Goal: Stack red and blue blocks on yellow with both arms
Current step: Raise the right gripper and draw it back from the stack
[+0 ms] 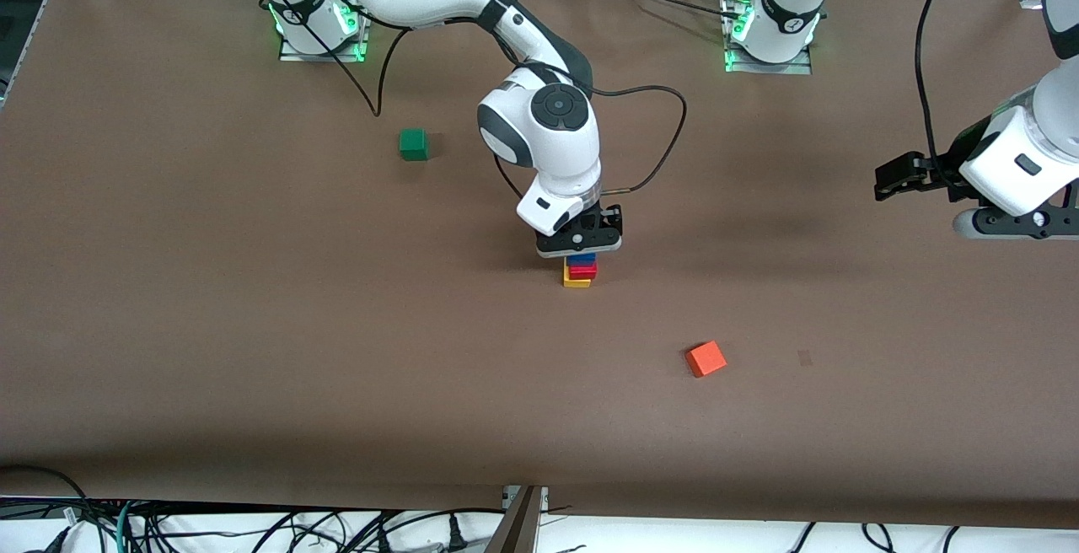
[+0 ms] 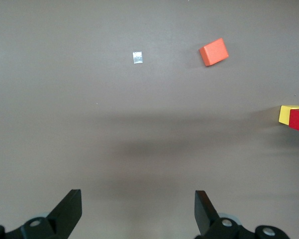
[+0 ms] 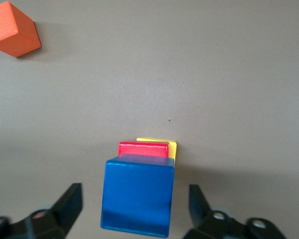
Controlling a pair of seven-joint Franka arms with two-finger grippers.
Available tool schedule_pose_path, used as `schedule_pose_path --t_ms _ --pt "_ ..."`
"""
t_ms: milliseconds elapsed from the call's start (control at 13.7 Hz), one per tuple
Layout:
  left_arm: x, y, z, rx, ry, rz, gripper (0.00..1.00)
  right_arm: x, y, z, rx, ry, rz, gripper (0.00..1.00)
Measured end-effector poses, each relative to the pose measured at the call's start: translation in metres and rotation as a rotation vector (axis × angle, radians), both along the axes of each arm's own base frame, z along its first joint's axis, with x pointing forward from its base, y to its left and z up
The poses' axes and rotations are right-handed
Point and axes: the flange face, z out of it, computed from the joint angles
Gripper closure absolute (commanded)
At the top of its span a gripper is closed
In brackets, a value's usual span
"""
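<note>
Blue block (image 3: 138, 195) sits on red block (image 3: 143, 149), red on yellow block (image 3: 165, 145), mid-table. Cubes look light, stiff, matte; you grip flat side faces. Right gripper (image 3: 132, 211) just over stack, fingers apart, clear of blue. Left gripper (image 2: 138, 211) waits, fingers apart, over bare table (image 1: 253, 325).

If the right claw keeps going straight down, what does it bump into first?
Probably the small matte blue cube topping the stack; the open right claw hangs directly over it, fingers either side.
</note>
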Motion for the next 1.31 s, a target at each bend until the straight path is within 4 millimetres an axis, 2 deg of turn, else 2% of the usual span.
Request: schedule_pose_path --t_ms 291,437,656,874,1093,1311 --pt "0.000 0.003 0.000 0.001 -0.002 0.005 0.00 0.007 -0.009 0.007 -0.033 0.019 -0.017 0.00" --pt "0.001 0.004 0.000 0.001 -0.002 0.007 0.00 0.020 -0.028 0.036 -0.059 0.035 -0.050 0.00" --pt "0.001 0.005 0.001 0.001 -0.003 0.009 0.00 0.049 -0.088 0.102 -0.105 0.082 -0.102 0.00" --pt "0.001 0.005 0.001 0.001 -0.004 0.009 0.00 0.065 -0.149 0.150 -0.103 0.147 -0.101 0.00" --pt "0.001 0.006 0.001 0.001 -0.005 0.010 0.00 0.058 -0.207 0.184 -0.097 0.175 -0.062 0.00" --pt "0.002 0.006 0.000 0.001 -0.004 0.011 0.00 0.039 -0.273 0.230 -0.136 0.195 -0.024 0.00"
